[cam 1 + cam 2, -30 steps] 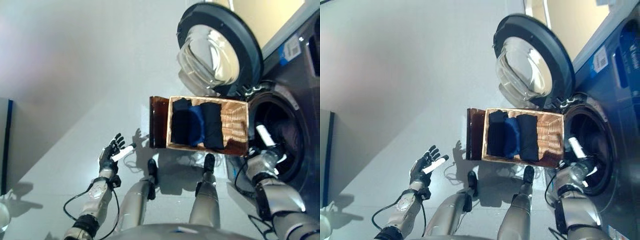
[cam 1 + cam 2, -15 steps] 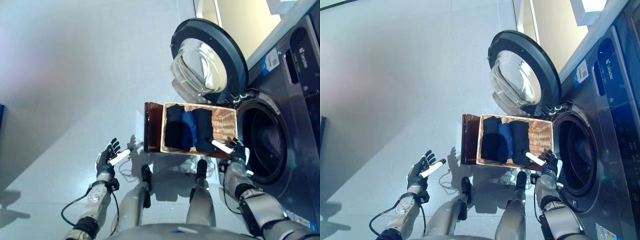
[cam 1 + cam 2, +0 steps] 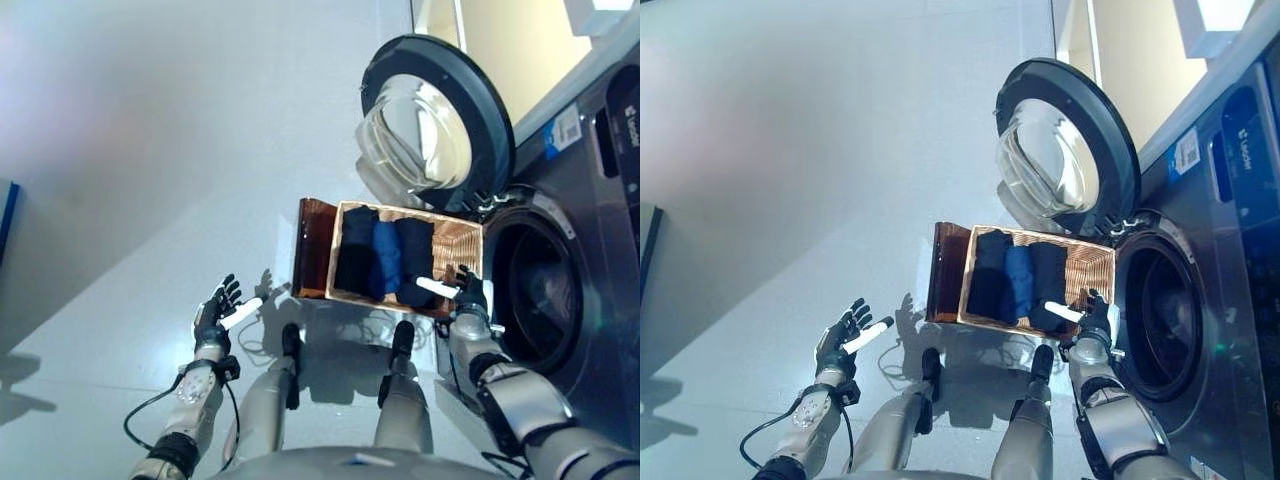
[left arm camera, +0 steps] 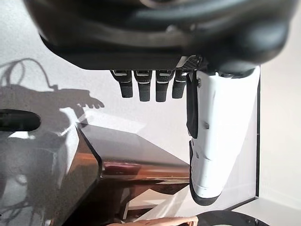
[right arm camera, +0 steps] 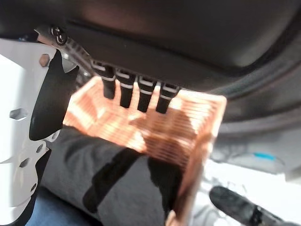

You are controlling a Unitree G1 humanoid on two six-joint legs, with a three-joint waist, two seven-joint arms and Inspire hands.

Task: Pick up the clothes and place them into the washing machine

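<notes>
Standing at three o'clock in the head views, the washing machine [image 3: 590, 230] showed its dark drum [image 3: 530, 295] uncovered, and its round door [image 3: 440, 125] hung swung wide toward one o'clock, glass bowl facing out. Just beside the drum mouth, at about nine o'clock from it, sat the wicker basket [image 3: 462, 245] on a brown wooden stand, with the stand's end sticking out on the far-left side. Inside the basket lay the clothes [image 3: 385, 260]: a black fold, a blue fold and another black fold side by side. The right hand [image 3: 462, 292] hovered over the basket's corner nearest the drum, its fingers [image 5: 138, 96] straight and released, grasping nothing. The left hand [image 3: 218, 312] hung at seven o'clock, well apart from the basket, likewise relaxed and empty.
</notes>
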